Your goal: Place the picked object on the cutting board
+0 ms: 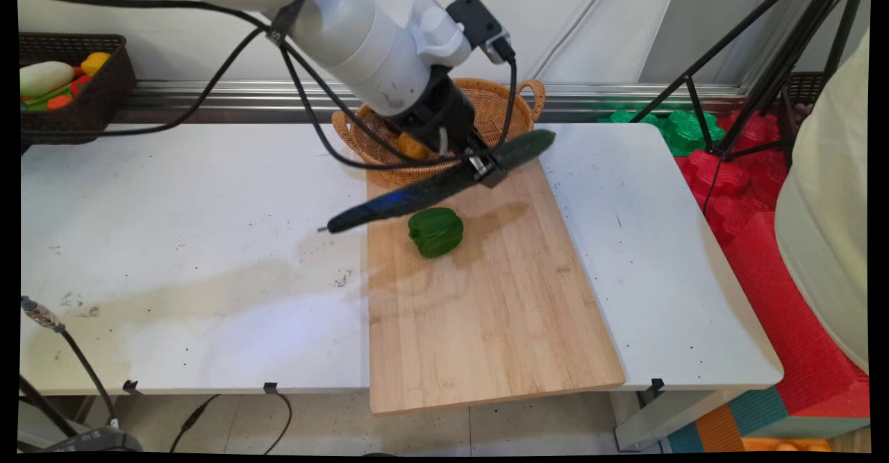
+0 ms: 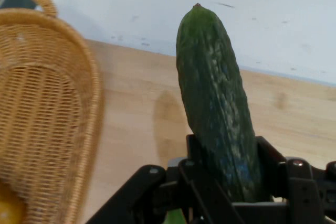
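Dark green and stiff, the cucumber (image 1: 444, 182) you see hangs above the wooden cutting board (image 1: 486, 310) near the wicker basket (image 1: 500, 102), the gripper (image 1: 483, 164) pinching it off-centre, so its long, probably slick body may pivot.

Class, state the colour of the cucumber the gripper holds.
Dark green, the cucumber has a bumpy skin; the hand view shows it best.

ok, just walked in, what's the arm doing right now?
The black two-finger pincer is shut on a long dark green cucumber, holding it tilted in the air above the far end of the wooden cutting board. A green bell pepper sits on the board beneath it, and a woven wicker basket stands just behind.
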Robot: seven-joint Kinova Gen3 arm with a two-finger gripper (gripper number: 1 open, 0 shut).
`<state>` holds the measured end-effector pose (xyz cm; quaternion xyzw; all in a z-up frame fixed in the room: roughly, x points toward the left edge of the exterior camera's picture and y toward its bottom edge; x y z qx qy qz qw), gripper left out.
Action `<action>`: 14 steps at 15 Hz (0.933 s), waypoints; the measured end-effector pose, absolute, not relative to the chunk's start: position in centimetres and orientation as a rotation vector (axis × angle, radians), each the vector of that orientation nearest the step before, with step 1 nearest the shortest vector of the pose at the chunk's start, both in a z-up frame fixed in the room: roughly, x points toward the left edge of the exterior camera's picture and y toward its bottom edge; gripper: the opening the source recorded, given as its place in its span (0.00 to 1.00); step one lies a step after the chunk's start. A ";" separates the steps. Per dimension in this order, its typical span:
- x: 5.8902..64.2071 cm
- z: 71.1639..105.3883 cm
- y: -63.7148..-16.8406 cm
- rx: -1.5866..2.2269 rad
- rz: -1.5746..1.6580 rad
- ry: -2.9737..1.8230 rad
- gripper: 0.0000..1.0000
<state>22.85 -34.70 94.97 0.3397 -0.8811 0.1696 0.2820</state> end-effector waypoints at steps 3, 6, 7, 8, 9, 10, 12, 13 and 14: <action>22.1 94.5 -33.5 0.894 0.427 -2.361 0.00; 21.2 93.7 -32.5 0.886 0.398 -2.364 0.00; 20.9 93.2 -32.2 0.884 0.387 -2.366 0.00; 20.6 92.8 -32.0 0.882 0.378 -2.368 0.00; 20.5 92.5 -31.9 0.882 0.372 -2.369 0.00; 20.2 91.9 -31.7 0.880 0.364 -2.373 0.00; 19.8 91.0 -31.5 0.873 0.349 -2.380 0.00; 19.6 90.5 -31.4 0.869 0.344 -2.383 0.00; 19.4 89.9 -31.4 0.864 0.336 -2.387 0.00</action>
